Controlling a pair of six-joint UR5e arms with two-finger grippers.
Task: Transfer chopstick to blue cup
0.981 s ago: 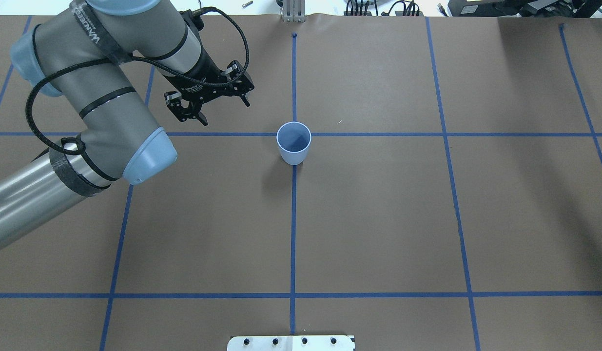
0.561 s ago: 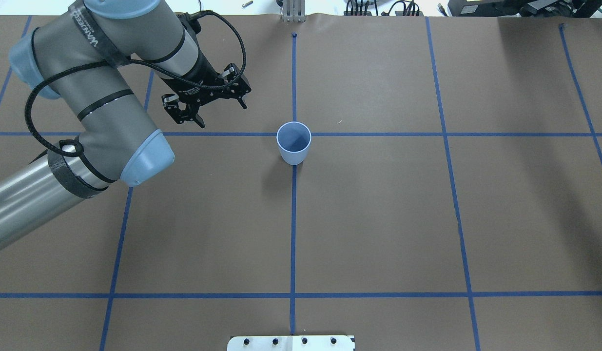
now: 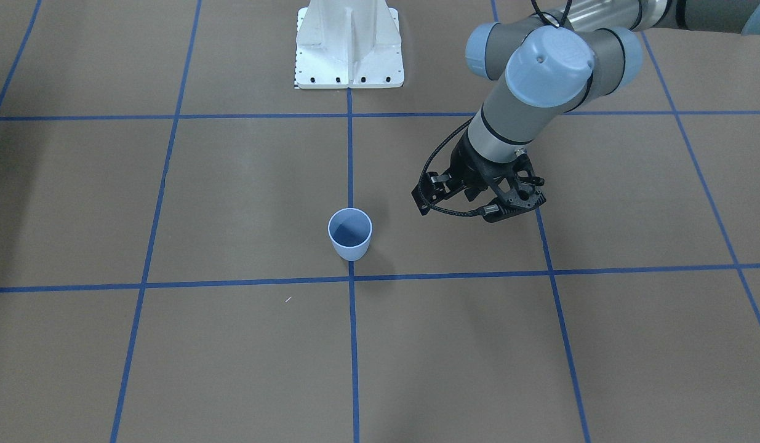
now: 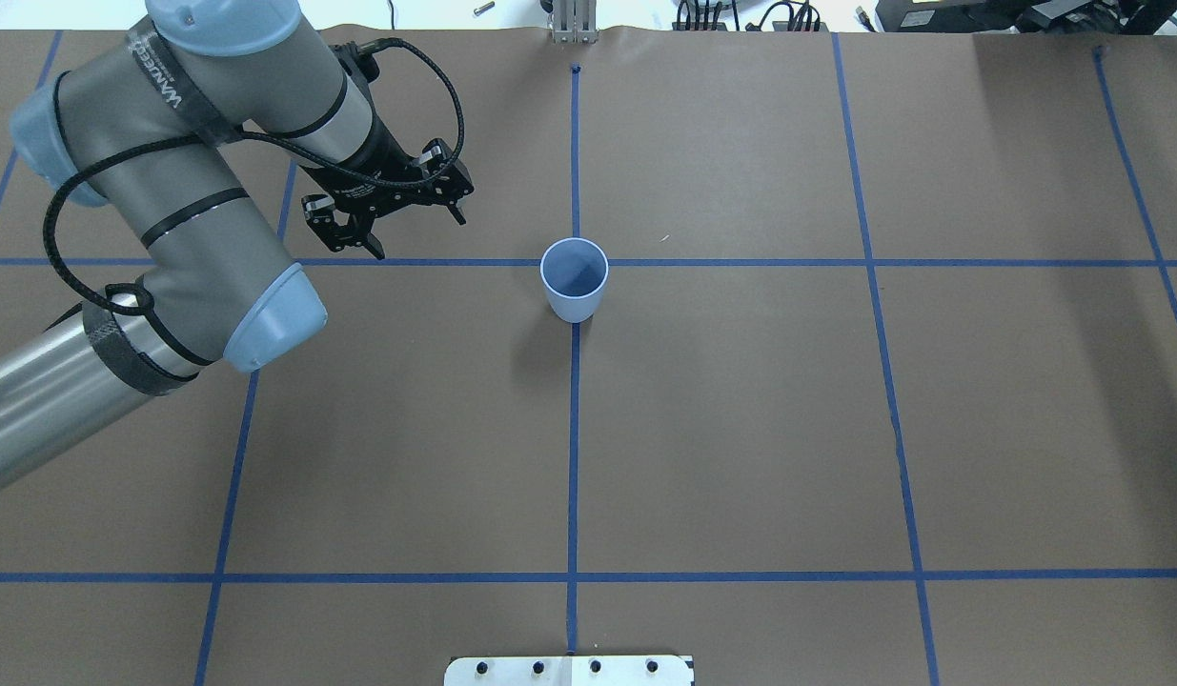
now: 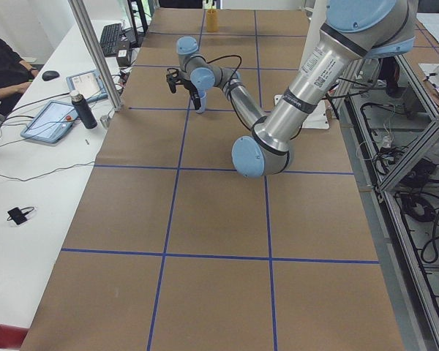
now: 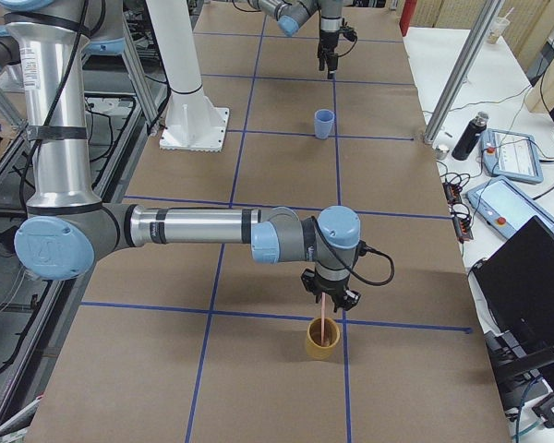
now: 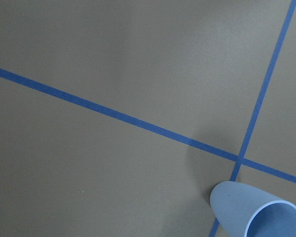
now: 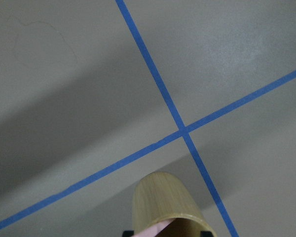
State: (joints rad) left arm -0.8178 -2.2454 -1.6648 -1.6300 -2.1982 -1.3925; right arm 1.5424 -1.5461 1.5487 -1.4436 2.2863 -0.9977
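The blue cup (image 4: 575, 278) stands upright on a crossing of blue tape lines, with nothing visible inside it (image 3: 349, 233) (image 7: 256, 212). My left gripper (image 4: 415, 232) hovers open and holds nothing, left of the cup and a little beyond it (image 3: 458, 213). A thin pink chopstick (image 6: 325, 319) stands in a bamboo cup (image 6: 322, 340) at the table's far right end. My right gripper (image 6: 329, 299) is at the stick's upper end; it is about half open. In the right wrist view only the bamboo cup (image 8: 166, 203) and a pink sliver (image 8: 150, 230) show.
Brown paper with a blue tape grid covers the table (image 4: 740, 429). The white robot base plate (image 3: 349, 46) sits at the robot's side. A tiny white fleck (image 3: 288, 299) lies beyond the cup. A side desk with tablets and a black bottle (image 6: 467, 137) runs along the far edge.
My left arm has drawn back to the left, away from the blue cup, gripper still open. The cup has not moved.
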